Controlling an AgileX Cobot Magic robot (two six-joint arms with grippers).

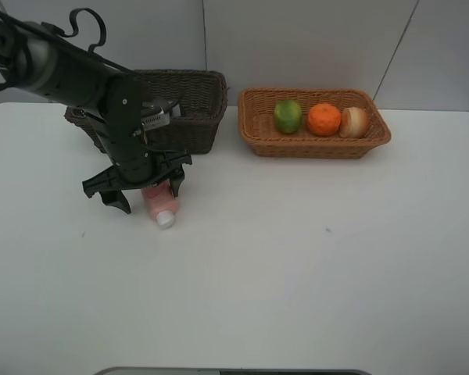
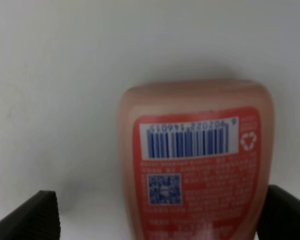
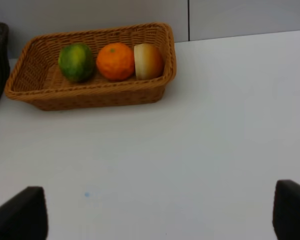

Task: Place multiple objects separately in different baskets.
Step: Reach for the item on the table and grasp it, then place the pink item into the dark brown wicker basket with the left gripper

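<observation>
Exterior high view shows the tan basket (image 1: 254, 134) holding three fruits in a row: the green fruit (image 1: 288, 116), the tangerine (image 1: 324, 119) and the peach (image 1: 353, 122). That share of the sorting looks complete.

The dark basket (image 1: 199, 125) stands just beside it on the table (image 1: 297, 266). The left arm hides most of its inside, so what it already holds cannot be told; no cup shows anywhere in the pictures.

The pink bottle (image 1: 160, 205) lies flat on the table in front of the dark basket, white cap pointing away from it. The left gripper (image 1: 137, 186) hangs directly over the bottle with jaws spread wide, one finger on each side, nothing gripped. The left wrist view confirms this: the bottle's (image 2: 195, 165) barcode side faces up between the two fingertips (image 2: 32, 217).

The right gripper (image 3: 160, 215) also stands open and empty, over bare table and well apart from the tan basket (image 3: 90, 95).

Judgement: the bottle is the only item seen left out. Remaining work is to close on it, lift it and set it in the dark basket.
</observation>
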